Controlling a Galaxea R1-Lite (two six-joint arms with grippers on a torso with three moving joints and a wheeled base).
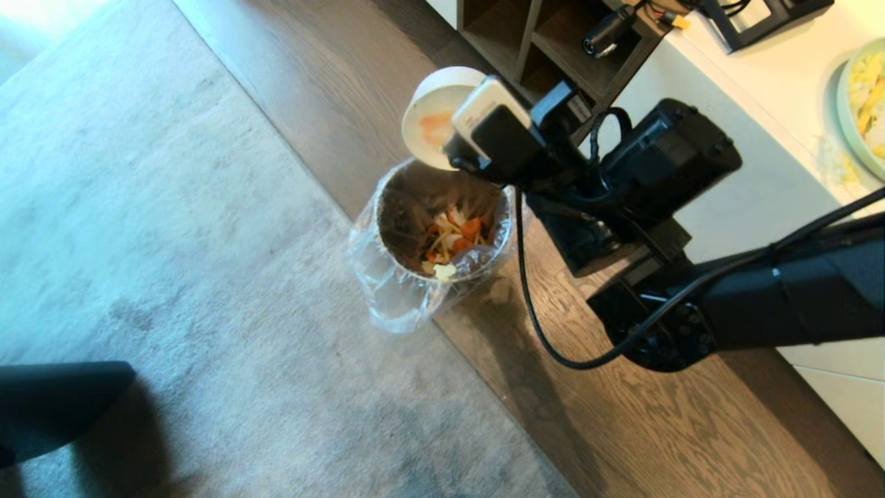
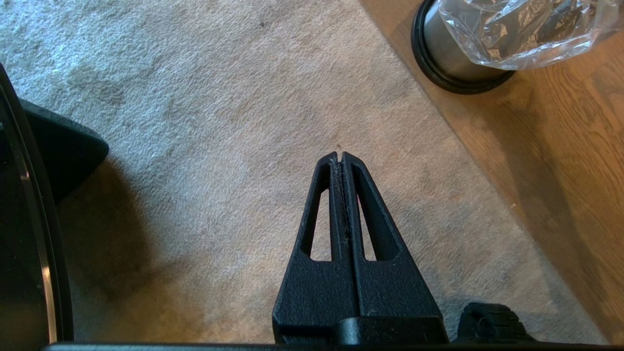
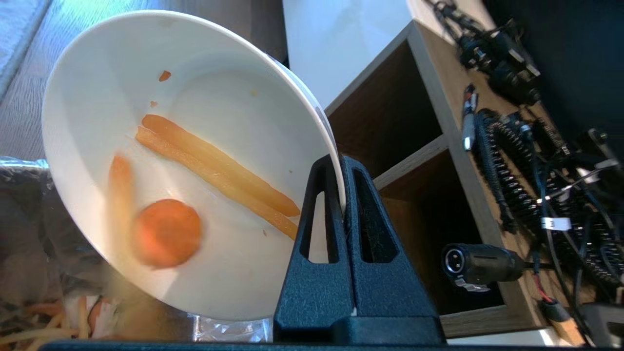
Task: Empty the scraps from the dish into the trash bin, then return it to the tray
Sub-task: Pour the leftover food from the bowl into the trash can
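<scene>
My right gripper [image 3: 340,161] is shut on the rim of the dish [image 3: 195,146], a white bowl that I hold tipped steeply over the trash bin [image 1: 442,228]. The scraps are still inside the bowl: two long orange strips [image 3: 219,170] cling to its wall, and a round slice [image 3: 167,233] and another strip sit blurred near the low edge. The bin has a clear bag over its rim and holds food bits. My left gripper [image 2: 340,157] is shut and empty above the carpet, with the bin's base [image 2: 453,58] off to one side. The tray is out of view.
The bin stands where the grey carpet [image 1: 173,242] meets the wood floor [image 1: 622,429]. A wooden shelf unit [image 1: 546,41] with cables is just behind the bowl. A pale green plate [image 1: 864,104] with food sits on the white counter at the right.
</scene>
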